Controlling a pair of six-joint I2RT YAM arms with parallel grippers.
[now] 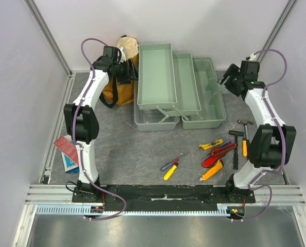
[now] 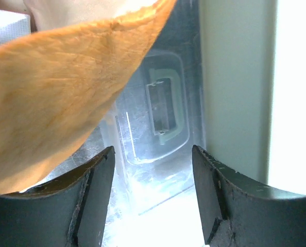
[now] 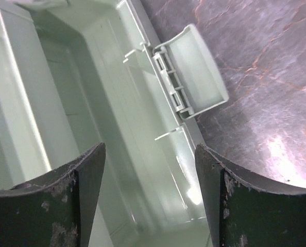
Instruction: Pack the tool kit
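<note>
The grey marbled worktop [image 1: 132, 149] carries the pale grey-green plastic cantilever toolbox [image 1: 156, 77] at its back centre, trays fanned out wide. Its clear plastic lid [image 1: 152, 119] lies at the near-left end. It is probably light while empty and stiff in its walls, but loose at the hinged arms. It is best taken by a tray's long rim or an end wall, since the smooth plastic could slip under a shallow pinch.

The left hand [image 1: 128, 70] hovers beside the middle of the left tray's long side, hard against the mustard-yellow fabric bag [image 1: 119, 87]. Its fingers are spread with nothing between them. The right hand [image 1: 226, 78] hangs just outside the box's right long side, likewise spread and empty.

The small hand tools lie loose at the front right, well apart from the box. The orange-gripped hammer [image 1: 244, 146] is likely head-heavy, so hold it near the head. The red-handled tool [image 1: 213, 158] and the yellow-handled screwdriver [image 1: 170, 171] are rigid and light; pinch them across the handle.

The box's small flap latch [image 3: 194, 67] looks thin and is no place to grip.
</note>
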